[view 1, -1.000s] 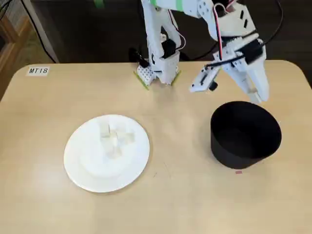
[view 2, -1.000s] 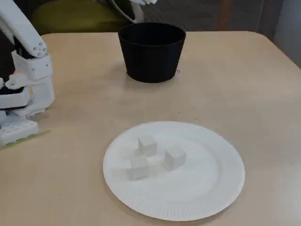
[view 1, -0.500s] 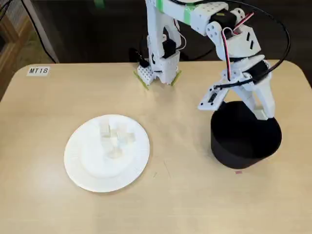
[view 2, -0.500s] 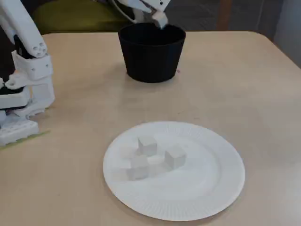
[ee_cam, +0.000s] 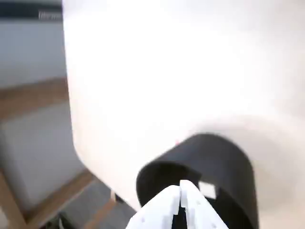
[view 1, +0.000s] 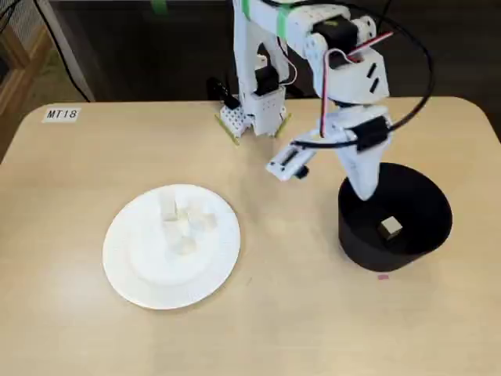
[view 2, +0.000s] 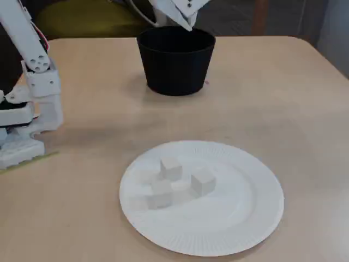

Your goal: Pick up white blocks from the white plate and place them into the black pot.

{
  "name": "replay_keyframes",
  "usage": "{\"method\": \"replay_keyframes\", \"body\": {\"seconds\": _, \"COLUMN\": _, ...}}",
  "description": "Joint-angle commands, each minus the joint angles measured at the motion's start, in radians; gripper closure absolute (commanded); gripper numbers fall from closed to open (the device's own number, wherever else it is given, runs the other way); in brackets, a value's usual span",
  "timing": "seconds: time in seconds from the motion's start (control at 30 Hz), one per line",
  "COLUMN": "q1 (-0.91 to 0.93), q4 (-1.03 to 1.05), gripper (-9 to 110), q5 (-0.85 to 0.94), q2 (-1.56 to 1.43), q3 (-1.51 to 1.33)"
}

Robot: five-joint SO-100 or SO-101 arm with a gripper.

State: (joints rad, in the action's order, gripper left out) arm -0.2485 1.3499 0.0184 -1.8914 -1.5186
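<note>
Resting inside the black pot (view 1: pixel 395 215) at right, one block (view 1: pixel 390 229); gripper (view 1: pixel 365 191) above the rim, pinched together (empty); white plate (view 1: pixel 125 270) lower left.

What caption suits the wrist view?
End effector poised above the black pot, one white block lying inside.

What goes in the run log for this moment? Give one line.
phase: post-release | gripper: jaws together, empty, above black pot | white block: in pot | remaining blocks: on white plate
</note>
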Motion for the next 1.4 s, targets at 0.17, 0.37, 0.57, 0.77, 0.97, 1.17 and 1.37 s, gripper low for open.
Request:
{"method": "replay_keyframes", "body": {"seconds": 0.17, "q1": 0.598, "q4": 0.31, "gripper": 104, "q5": 0.023, "q2": -0.061, "q3": 0.015}}
{"method": "replay_keyframes", "body": {"seconds": 0.37, "q1": 0.758, "q4": 0.31, "gripper": 104, "q5": -0.161, "q2": 0.003, "q3": -0.078}}
{"method": "replay_keyframes", "body": {"seconds": 0.57, "q1": 0.818, "q4": 0.31, "gripper": 104, "q5": -0.342, "q2": 0.141, "q3": -0.098}}
{"method": "replay_keyframes", "body": {"seconds": 0.77, "q1": 0.865, "q4": 0.296, "gripper": 96, "q5": -0.365, "q2": 0.298, "q3": -0.08}}
{"method": "replay_keyframes", "body": {"seconds": 0.97, "q1": 0.868, "q4": 0.232, "gripper": 86, "q5": -0.341, "q2": 0.385, "q3": -0.046}}
{"method": "replay_keyframes", "body": {"seconds": 1.17, "q1": 0.862, "q4": 0.166, "gripper": 78, "q5": -0.367, "q2": 0.39, "q3": -0.031}}
{"method": "replay_keyframes", "body": {"seconds": 1.37, "q1": 0.856, "q4": 0.126, "gripper": 79, "q5": -0.413, "q2": 0.426, "q3": -0.031}}
